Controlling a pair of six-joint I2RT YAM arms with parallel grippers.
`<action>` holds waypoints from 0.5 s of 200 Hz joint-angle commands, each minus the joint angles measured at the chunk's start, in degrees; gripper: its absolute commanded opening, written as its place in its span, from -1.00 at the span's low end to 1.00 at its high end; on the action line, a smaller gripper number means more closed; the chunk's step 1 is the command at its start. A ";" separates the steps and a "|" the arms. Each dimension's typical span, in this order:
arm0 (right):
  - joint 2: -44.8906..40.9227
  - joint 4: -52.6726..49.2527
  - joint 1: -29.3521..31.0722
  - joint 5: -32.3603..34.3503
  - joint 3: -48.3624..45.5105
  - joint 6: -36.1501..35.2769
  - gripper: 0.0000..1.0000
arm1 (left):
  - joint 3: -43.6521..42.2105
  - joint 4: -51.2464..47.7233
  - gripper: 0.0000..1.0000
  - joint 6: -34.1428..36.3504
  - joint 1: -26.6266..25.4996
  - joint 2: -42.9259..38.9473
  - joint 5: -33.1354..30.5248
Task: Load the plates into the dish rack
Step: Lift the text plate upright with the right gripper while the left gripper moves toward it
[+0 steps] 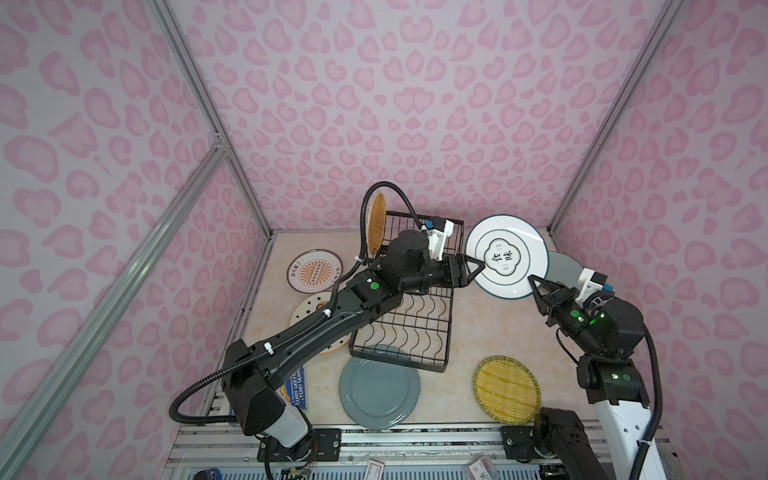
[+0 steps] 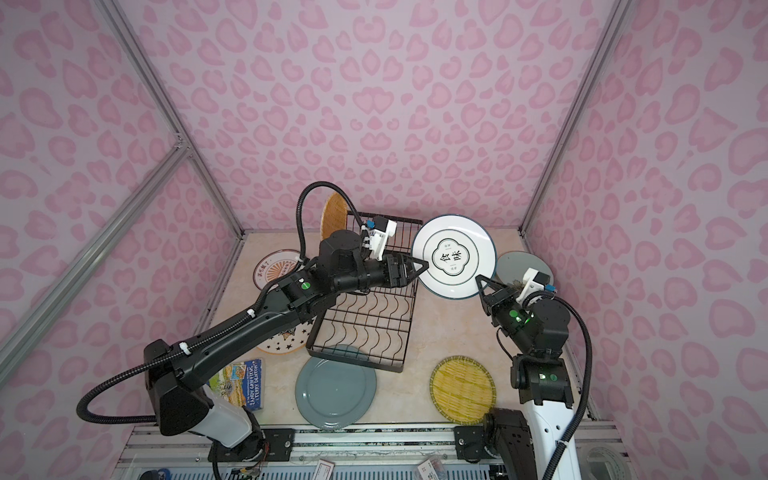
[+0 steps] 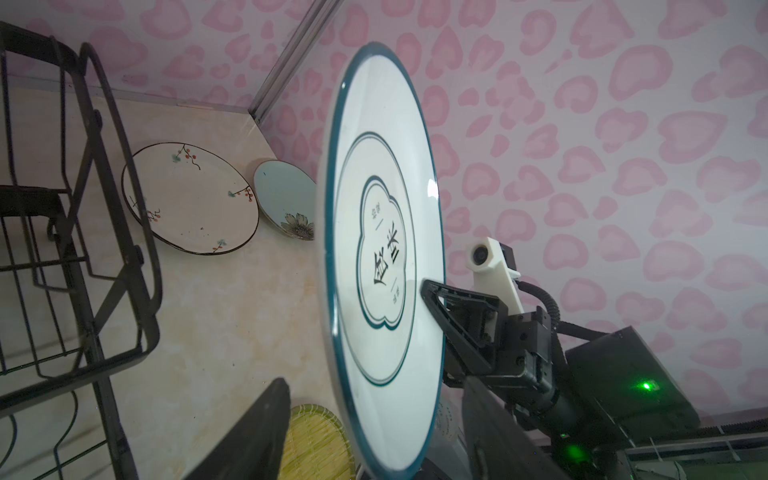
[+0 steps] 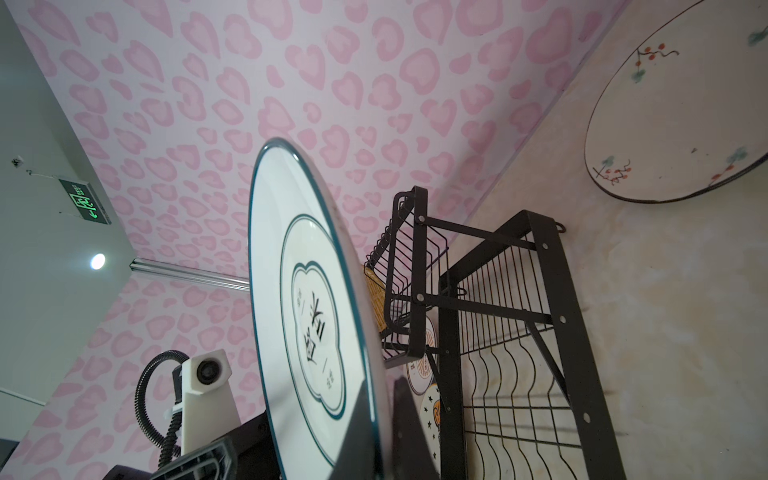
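A white plate with a teal rim and black characters [image 1: 505,262] [image 2: 453,262] hangs tilted in the air, right of the black wire dish rack [image 1: 409,328] [image 2: 365,328]. My right gripper [image 1: 532,282] [image 4: 380,390] is shut on its near right rim. My left gripper [image 1: 482,266] [image 3: 376,386] straddles the opposite rim, open, with a gap showing on each side of the plate [image 3: 382,270]. An orange woven plate [image 1: 377,220] stands at the rack's far left end.
On the table lie a sunburst plate [image 1: 313,270], a star plate [image 1: 307,311], a teal-grey plate [image 1: 379,386], a yellow woven plate [image 1: 506,388], a sprig plate [image 3: 191,199] and a pale blue plate [image 1: 561,270]. A blue book [image 2: 243,384] lies front left.
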 commanded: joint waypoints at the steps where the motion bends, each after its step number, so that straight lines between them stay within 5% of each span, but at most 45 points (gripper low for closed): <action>1: -0.39 2.05 0.30 0.15 0.02 -0.70 -1.00 | 1.52 -0.67 0.24 0.77 0.07 1.01 -1.91; 100: -1.21 1.21 0.35 0.11 0.19 -0.77 -1.00 | 3.22 -0.36 -0.38 -1.81 0.34 2.78 -2.10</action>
